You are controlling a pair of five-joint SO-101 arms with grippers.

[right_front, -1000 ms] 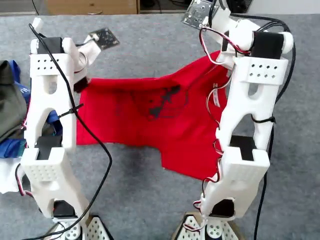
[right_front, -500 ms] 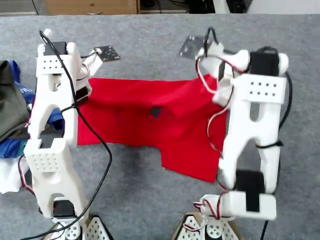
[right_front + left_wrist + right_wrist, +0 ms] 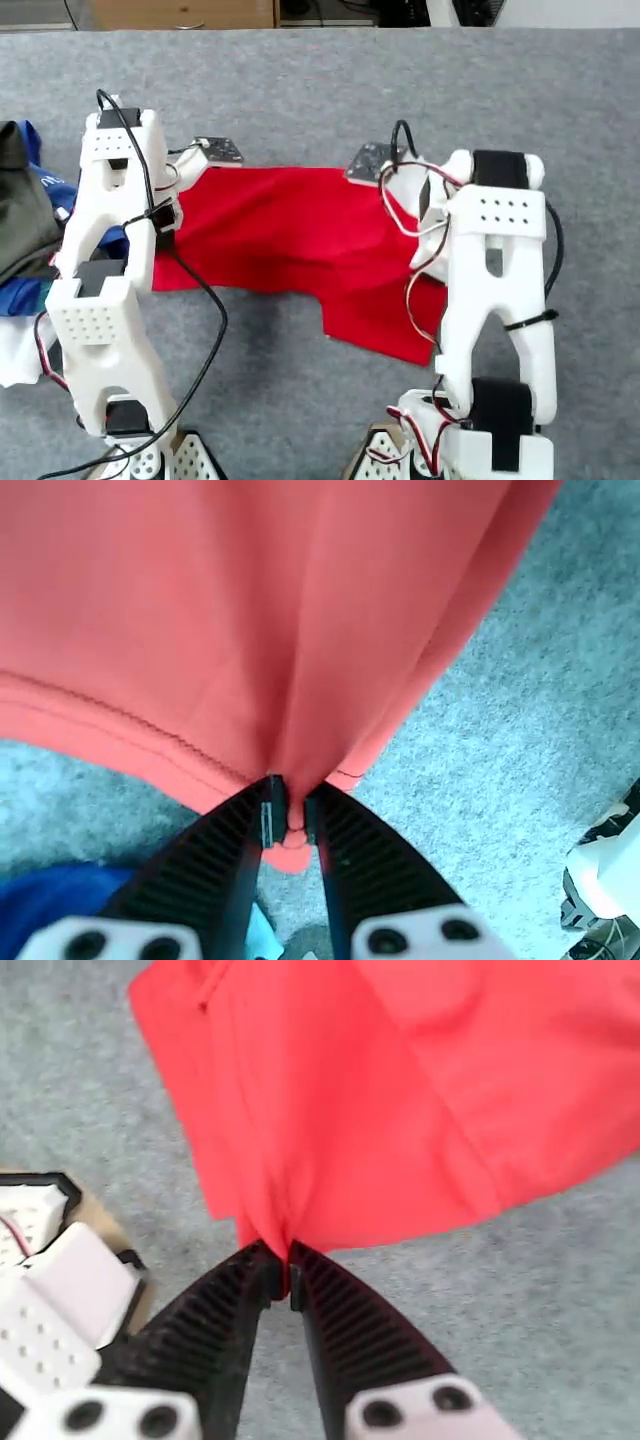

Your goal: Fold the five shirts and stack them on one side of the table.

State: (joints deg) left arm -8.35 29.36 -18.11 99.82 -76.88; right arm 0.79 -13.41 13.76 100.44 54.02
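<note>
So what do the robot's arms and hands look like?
The left arm and right arm are chunky white plastic with black motor blocks and rows of little holes. Black cables and thin red-and-white wires run along them. The left hand and right hand have black ridged fingers.

Left arm (image 3: 100, 300) and right arm (image 3: 495, 290) stand side by side, both folded forward with wrists low over the table. Left gripper (image 3: 288, 820): jaws closed, pinching a fold of the red shirt (image 3: 250, 610). Right gripper (image 3: 282, 1268): jaws closed, clamped on a bunched shirt edge.
</note>
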